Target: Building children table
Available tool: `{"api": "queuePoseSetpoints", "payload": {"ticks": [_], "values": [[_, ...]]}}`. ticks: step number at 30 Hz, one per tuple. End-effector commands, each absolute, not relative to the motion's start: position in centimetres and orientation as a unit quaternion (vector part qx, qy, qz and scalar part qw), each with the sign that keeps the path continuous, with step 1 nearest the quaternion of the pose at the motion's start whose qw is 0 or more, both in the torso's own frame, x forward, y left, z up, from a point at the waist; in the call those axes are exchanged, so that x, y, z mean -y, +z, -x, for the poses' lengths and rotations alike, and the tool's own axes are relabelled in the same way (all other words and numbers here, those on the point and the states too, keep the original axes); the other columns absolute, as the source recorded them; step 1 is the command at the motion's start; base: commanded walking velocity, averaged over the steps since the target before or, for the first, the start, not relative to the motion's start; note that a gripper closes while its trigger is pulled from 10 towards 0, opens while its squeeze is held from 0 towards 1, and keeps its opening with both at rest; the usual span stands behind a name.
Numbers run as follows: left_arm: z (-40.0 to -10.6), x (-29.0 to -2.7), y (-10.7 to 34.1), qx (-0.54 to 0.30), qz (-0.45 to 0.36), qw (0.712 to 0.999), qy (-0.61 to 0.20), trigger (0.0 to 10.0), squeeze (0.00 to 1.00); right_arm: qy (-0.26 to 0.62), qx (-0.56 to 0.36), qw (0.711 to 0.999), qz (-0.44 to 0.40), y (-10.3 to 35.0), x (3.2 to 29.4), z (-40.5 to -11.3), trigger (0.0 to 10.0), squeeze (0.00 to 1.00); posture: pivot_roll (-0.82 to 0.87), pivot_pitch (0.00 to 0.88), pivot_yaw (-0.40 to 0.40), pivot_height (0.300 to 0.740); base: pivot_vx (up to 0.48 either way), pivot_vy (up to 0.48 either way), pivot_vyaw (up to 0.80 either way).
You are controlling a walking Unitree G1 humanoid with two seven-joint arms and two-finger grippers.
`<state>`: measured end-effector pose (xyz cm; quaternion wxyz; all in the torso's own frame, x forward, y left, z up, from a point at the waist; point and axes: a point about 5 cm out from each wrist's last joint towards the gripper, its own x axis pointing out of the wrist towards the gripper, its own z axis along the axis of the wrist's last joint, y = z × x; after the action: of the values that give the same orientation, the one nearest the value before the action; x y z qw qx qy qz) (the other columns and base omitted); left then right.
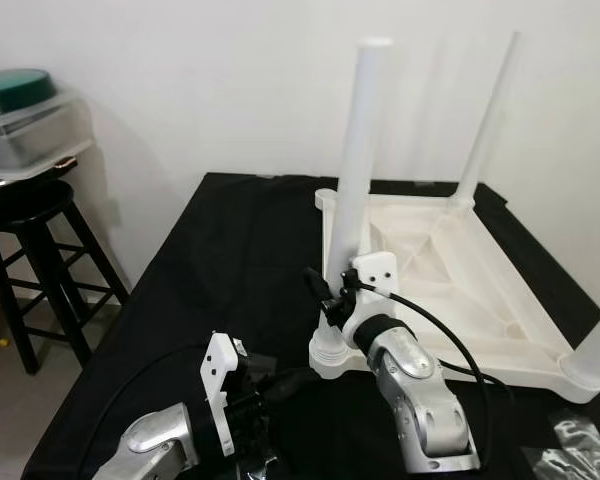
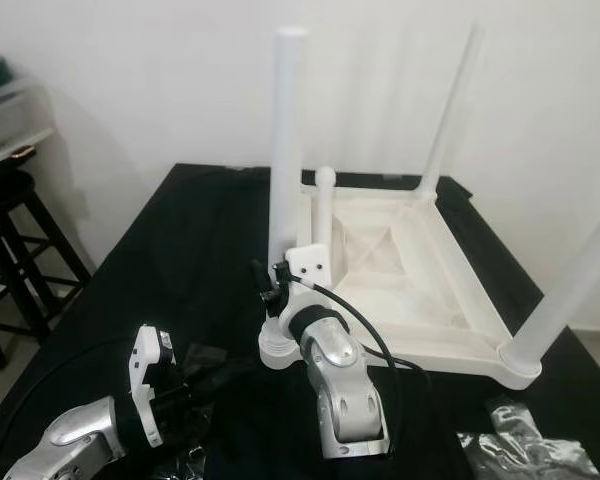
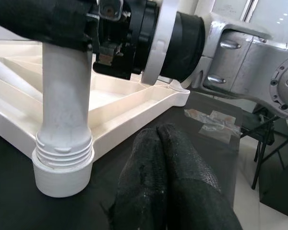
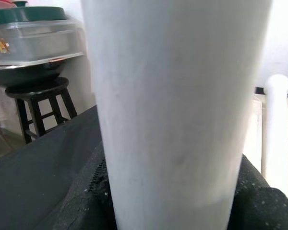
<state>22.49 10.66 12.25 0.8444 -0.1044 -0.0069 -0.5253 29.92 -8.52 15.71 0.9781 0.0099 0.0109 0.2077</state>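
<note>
The white children's table [image 1: 460, 270] lies upside down on a black-covered surface, with several legs pointing up. My right gripper [image 1: 333, 300] is shut on the near-left leg [image 1: 360, 150], low down, just above its socket. In the right wrist view that leg [image 4: 177, 96] stands between the black fingers [image 4: 98, 191]. The leg's threaded end sits in a round corner socket [image 3: 62, 163]. My left gripper [image 3: 157, 136] is shut and empty, low over the black cloth a little short of that socket, and it lies near the front edge [image 1: 280, 385].
A black stool [image 1: 40, 230] stands at the left, bearing a pan and a clear box with a green lid [image 1: 20, 100]. Crumpled clear plastic [image 1: 570, 445] lies at the near right. The black cloth [image 1: 230, 260] left of the table frame has clear plastic on it.
</note>
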Motion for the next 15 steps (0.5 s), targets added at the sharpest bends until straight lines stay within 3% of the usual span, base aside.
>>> {"api": "queuePoseSetpoints", "payload": {"ticks": [1,2,3,4,5,6,7,12,15], "values": [[-22.7,-10.9,12.2,0.005,0.103,0.846,-0.524,10.0,0.0,0.196,-0.097,0.976,-0.009,12.3,8.8,-29.6,0.0,0.0,-0.04,0.0,-0.007,0.74,0.0,0.0,0.0],[-22.7,-10.8,12.2,0.007,0.103,0.847,-0.522,10.0,0.0,0.19,-0.1,0.977,-0.01,12.3,8.7,-29.5,0.0,0.0,-0.03,0.0,-0.008,0.74,0.0,0.0,0.0],[-22.8,-10.8,12.3,0.009,0.103,0.848,-0.519,10.0,0.0,0.176,-0.107,0.978,-0.008,12.5,8.5,-29.4,1.9,0.0,-0.03,0.0,-0.009,0.74,0.0,0.0,0.0],[-22.8,-10.8,12.3,0.01,0.103,0.85,-0.517,10.0,0.0,0.166,-0.112,0.98,-0.006,12.7,8.3,-29.3,1.9,0.0,-0.03,0.0,-0.009,0.74,0.0,0.0,0.0],[-22.8,-10.8,12.3,0.01,0.103,0.85,-0.517,10.0,0.0,0.179,-0.099,0.979,-0.007,13.5,8.2,-29.5,10.0,0.93,-0.03,0.0,-0.01,0.74,0.0,0.0,0.0],[-22.8,-10.8,12.3,0.01,0.103,0.85,-0.517,10.0,0.0,0.179,-0.099,0.979,-0.007,13.5,8.2,-29.5,10.0,0.93,-0.03,0.0,-0.01,0.74,0.0,0.0,0.0],[-22.9,-10.7,12.3,0.01,0.104,0.849,-0.517,10.0,0.0,0.231,-0.072,0.97,-0.018,14.9,8.0,-30.2,10.0,1.0,-0.03,0.0,-0.009,0.74,0.0,0.0,0.0],[-22.9,-10.6,12.3,0.01,0.104,0.848,-0.519,10.0,0.0,0.305,-0.039,0.951,-0.033,16.5,8.0,-30.8,10.0,1.0,-0.03,0.0,-0.009,0.74,0.0,0.0,0.0],[-23.0,-10.5,12.2,0.01,0.104,0.848,-0.52,10.0,0.0,0.504,0.018,0.864,-0.002,19.2,9.7,-31.3,10.0,1.0,-0.03,0.0,-0.013,0.74,0.0,0.0,0.0]]}}
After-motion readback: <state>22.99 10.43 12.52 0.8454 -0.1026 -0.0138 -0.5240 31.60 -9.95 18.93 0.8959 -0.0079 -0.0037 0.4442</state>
